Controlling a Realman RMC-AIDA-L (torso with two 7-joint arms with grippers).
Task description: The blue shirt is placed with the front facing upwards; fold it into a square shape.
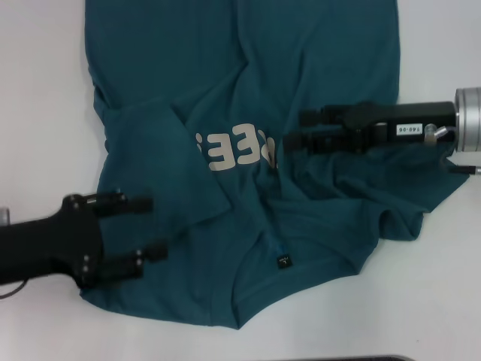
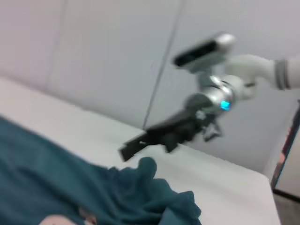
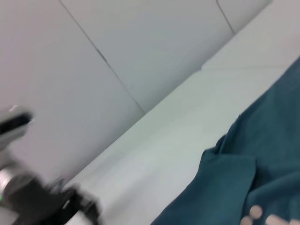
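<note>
— Where does the blue shirt (image 1: pixel 316 218) lie?
— You see it crumpled mid-counter, collar toward the near edge, length running near to far.
— And the grippers?
— Your left gripper (image 1: pixel 150 229) spreads wide over its left sleeve; your right gripper (image 1: pixel 294 129), also wide, hovers beside the letters (image 1: pixel 237 148).

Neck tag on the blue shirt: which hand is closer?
Neither, clearly. The left hand is well to the left of the neck tag, over the shirt's folded-in left edge, fingers apart. The right hand is about as far, up by the white lettering.
</note>
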